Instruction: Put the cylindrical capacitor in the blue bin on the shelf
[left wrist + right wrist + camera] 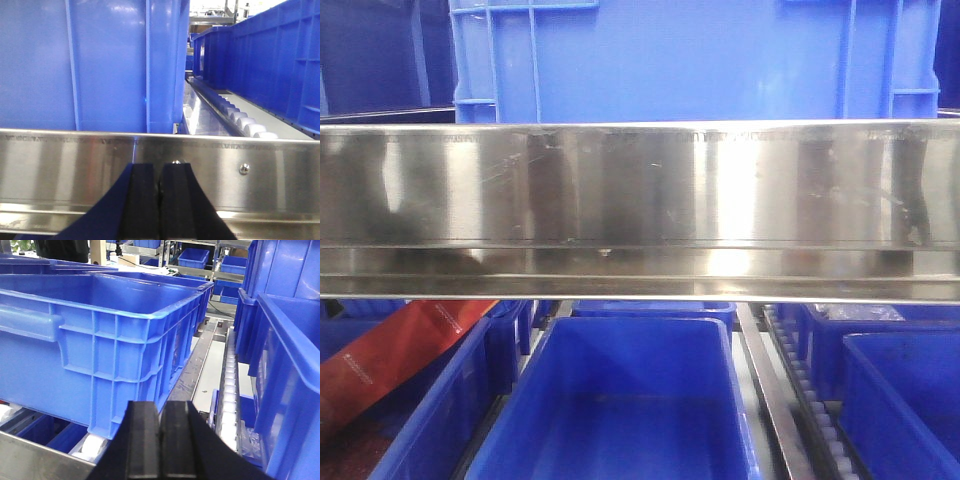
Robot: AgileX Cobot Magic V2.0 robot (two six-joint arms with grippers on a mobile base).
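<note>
The cylindrical capacitor is out of view in every frame. The shelf's shiny steel front rail (640,200) spans the front view, with a large blue bin (690,60) above it and an empty blue bin (630,400) below. My left gripper (159,170) is shut with nothing between its pads, close in front of the shelf rail (60,165). My right gripper (161,407) is shut and empty too, near the corner of a big blue bin (120,330) on the shelf.
An orange-red packet (400,350) lies in the lower left bin. Grey roller tracks (810,400) (230,390) run between bins. Further blue bins stand at the right (290,365) (270,65) and lower right (910,400).
</note>
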